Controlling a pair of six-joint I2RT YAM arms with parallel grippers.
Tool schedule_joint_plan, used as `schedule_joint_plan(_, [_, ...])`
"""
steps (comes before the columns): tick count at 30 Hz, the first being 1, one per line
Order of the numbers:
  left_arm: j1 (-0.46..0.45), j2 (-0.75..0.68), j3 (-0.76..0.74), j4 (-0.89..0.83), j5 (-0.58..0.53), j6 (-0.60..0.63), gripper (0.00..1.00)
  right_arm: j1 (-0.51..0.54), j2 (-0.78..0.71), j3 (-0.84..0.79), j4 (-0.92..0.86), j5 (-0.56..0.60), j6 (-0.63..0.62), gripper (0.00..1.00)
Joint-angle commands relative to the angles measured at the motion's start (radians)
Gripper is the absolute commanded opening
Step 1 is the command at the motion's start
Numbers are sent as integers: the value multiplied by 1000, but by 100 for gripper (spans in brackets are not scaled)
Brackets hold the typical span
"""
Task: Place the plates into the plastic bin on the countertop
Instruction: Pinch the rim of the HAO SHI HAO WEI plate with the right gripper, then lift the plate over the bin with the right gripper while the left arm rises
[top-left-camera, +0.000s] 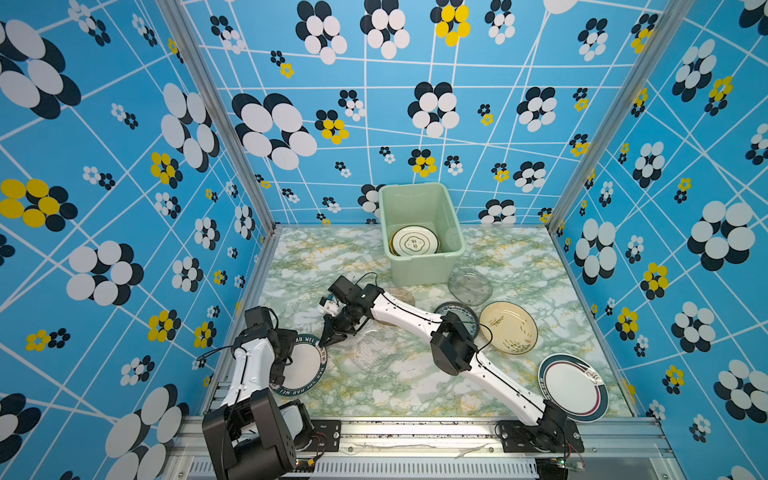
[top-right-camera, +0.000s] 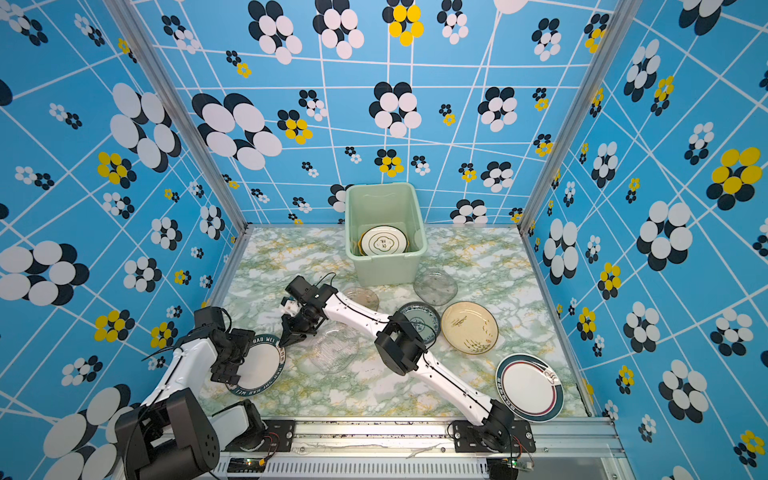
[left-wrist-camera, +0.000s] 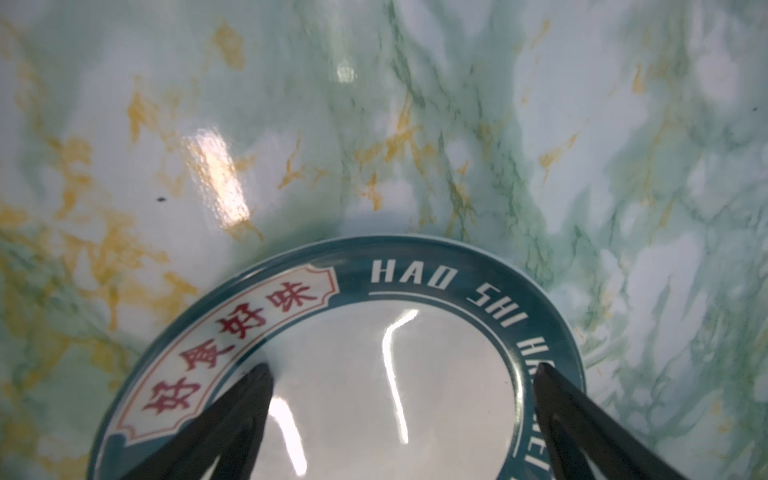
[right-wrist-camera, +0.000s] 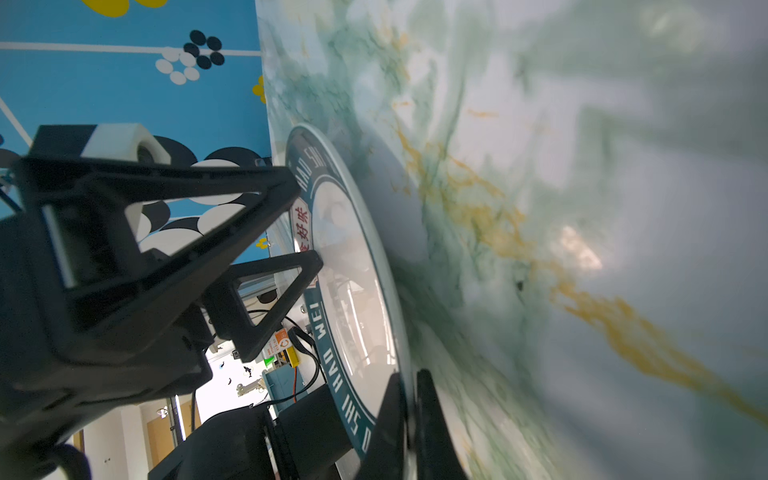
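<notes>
Jaws of the right gripper pressed together on the rim of the teal-rimmed plate, the edge seemingly caught between the two dark fingers in the right wrist view, though hard to judge through the blur there. Jaws of the left gripper spread wide and gripping nothing, poised over the white centre of that same plate: one fingertip beside the red lettering, its partner on the teal band by the white lettering. Both pairs of jaws close together, the right at the plate's rim, the left over its centre.

Just beside the closed jaws, on the side away from the left gripper: clear ribbed plate, flat on the countertop. Farther back along the right arm: brownish glass plate partly hidden behind it, blue-patterned plate partly under its elbow, then cream plate beyond. Farthest from both pairs of jaws on that side, by the arm's base: white dark-rimmed plate.

Well apart from the jaws, at the back of the countertop: plastic bin, upright, with a white gold-trimmed plate lying inside over at least one more. Just beside the bin's front corner: grey glass plate.
</notes>
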Motion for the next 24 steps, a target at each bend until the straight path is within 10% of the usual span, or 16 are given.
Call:
schedule_joint_plan(1, [-11, 5, 4, -19, 13, -1, 99, 5, 12, 25, -2, 21, 4, 0])
schedule_joint_plan(24, [-349, -195, 488, 72, -12, -4, 99, -100, -411, -28, -287, 350, -43, 0])
